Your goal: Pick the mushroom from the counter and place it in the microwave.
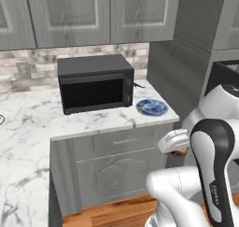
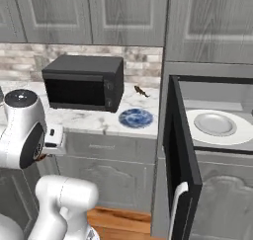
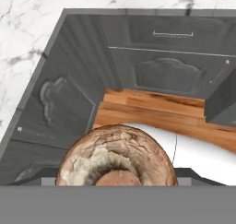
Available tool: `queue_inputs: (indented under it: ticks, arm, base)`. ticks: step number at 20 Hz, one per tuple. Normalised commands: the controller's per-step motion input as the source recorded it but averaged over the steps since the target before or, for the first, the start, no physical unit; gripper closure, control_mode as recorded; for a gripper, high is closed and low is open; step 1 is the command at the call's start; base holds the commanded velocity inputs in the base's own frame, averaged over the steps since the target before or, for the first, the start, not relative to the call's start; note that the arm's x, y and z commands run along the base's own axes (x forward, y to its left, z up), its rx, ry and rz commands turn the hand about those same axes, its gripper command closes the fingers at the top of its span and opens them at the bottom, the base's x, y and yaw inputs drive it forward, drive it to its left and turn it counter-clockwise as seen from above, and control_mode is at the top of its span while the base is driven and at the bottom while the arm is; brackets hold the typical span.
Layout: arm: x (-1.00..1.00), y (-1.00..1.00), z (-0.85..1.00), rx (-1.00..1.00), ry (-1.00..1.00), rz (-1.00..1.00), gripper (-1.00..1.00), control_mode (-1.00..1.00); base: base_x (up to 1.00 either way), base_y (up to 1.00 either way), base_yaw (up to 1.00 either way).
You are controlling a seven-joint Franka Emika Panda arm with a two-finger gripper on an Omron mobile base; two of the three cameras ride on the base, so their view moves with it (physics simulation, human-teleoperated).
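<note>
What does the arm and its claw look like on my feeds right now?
The arm is glossy white with rounded shells and dark, near-black joint sections; one dark link carries small pale lettering, too small to read. A round grey cap tops its joint in the right base view. The claw sits under a white, boxy hand. No loose cables show.

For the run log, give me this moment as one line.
phase: carry | gripper: shut on mushroom, off the counter | microwave: door open, grey plate on turntable | next: likely swing right to microwave
</note>
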Motion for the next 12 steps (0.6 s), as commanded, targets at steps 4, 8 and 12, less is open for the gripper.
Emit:
queue_inputs:
  ticks: [4,8,12]
  arm:
    - [0.00,0.00,0.00,0.00,0.00,0.00,1.00,1.00]
    - [0.00,0.00,0.00,0.00,0.00,0.00,1.00,1.00]
    - [0.00,0.00,0.00,0.00,0.00,0.00,1.00,1.00]
  base:
    - [-1.00,-0.32,-0.13]
    - [-1.00,-0.43,-0.17]
    - [-1.00,-0.55,-0.30]
